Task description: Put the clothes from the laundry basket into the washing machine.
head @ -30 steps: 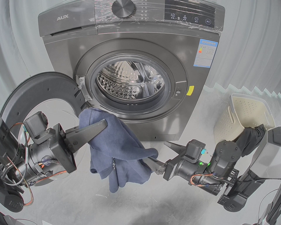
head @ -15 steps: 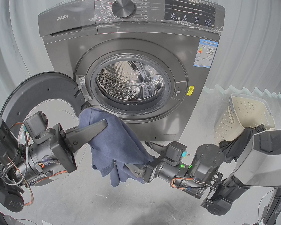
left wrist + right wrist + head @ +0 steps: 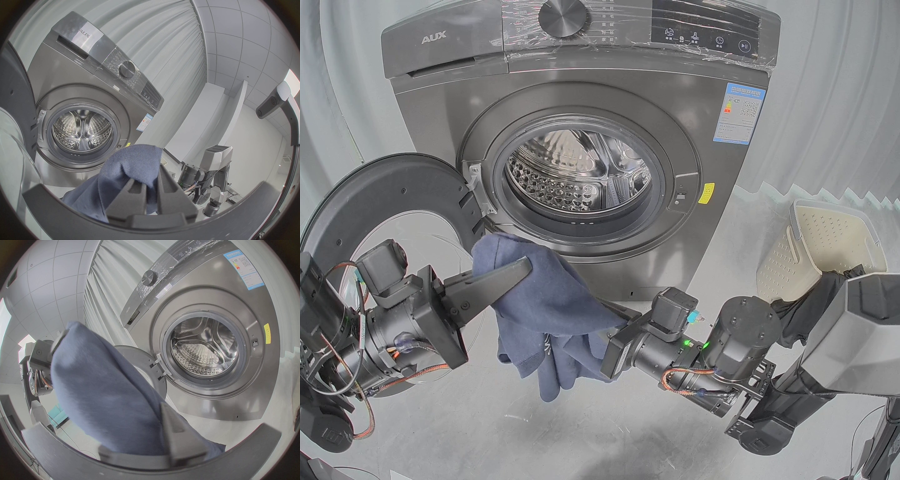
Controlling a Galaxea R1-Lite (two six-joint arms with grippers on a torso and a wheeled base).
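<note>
A dark blue garment (image 3: 550, 312) hangs in front of the washing machine (image 3: 578, 69), just below its open drum (image 3: 578, 172). My left gripper (image 3: 522, 267) is shut on the garment's top fold, and both fingers pinch the cloth in the left wrist view (image 3: 150, 175). My right gripper (image 3: 595, 331) is pushed into the hanging cloth from the right, closing and nearly shut. One finger (image 3: 178, 433) shows bare and the cloth (image 3: 103, 390) drapes over the other. The cream laundry basket (image 3: 837, 240) stands on the floor at the right, with a black garment (image 3: 800, 312) spilling over its rim.
The round machine door (image 3: 387, 194) is swung open to the left, close behind my left arm. Grey floor lies below the garment. Curtains hang behind and beside the machine.
My right gripper has moved left, from beside the garment's lower edge into the hanging cloth. My left gripper has held the garment almost in place, shifting slightly.
</note>
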